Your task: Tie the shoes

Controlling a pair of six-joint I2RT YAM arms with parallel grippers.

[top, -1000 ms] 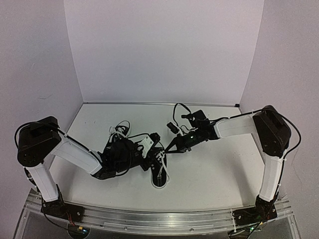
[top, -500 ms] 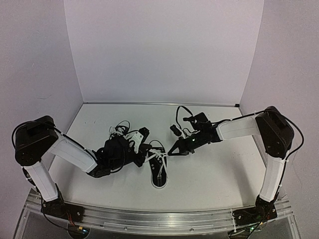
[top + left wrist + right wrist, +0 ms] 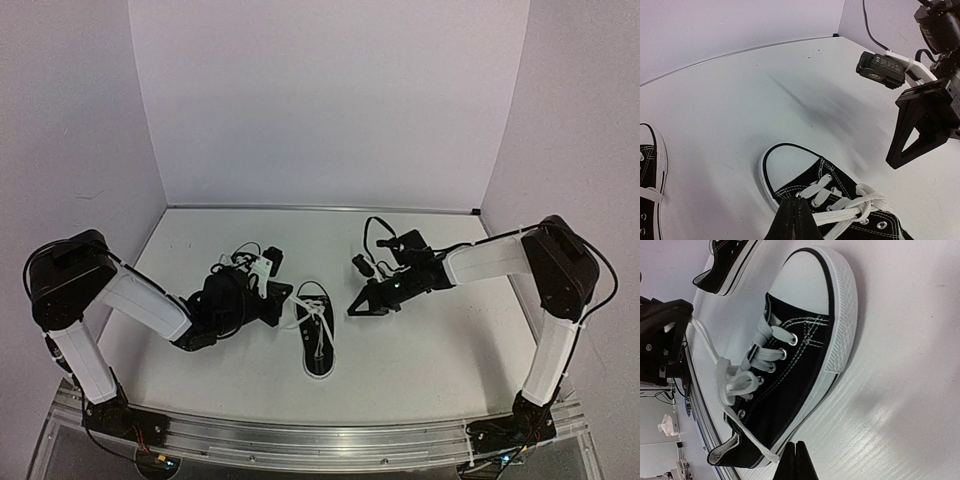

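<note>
Two shoes out, one lace under tension

Dead centre for the main shoe (image 3: 316,338), toe pointing far; far-left for the other shoe (image 3: 246,263). Left gripper (image 3: 794,216) pressed shut, seemingly pinching a lace (image 3: 702,339) drawn out leftward; right gripper (image 3: 797,456) pressed together too, empty, just right of the main shoe. Best to hold that pull low and steady, then open the right one and go for the loose end (image 3: 771,456) by the heel. Can't make out the actual pinch point, and most of the other shoe cut off or blocked.
</note>
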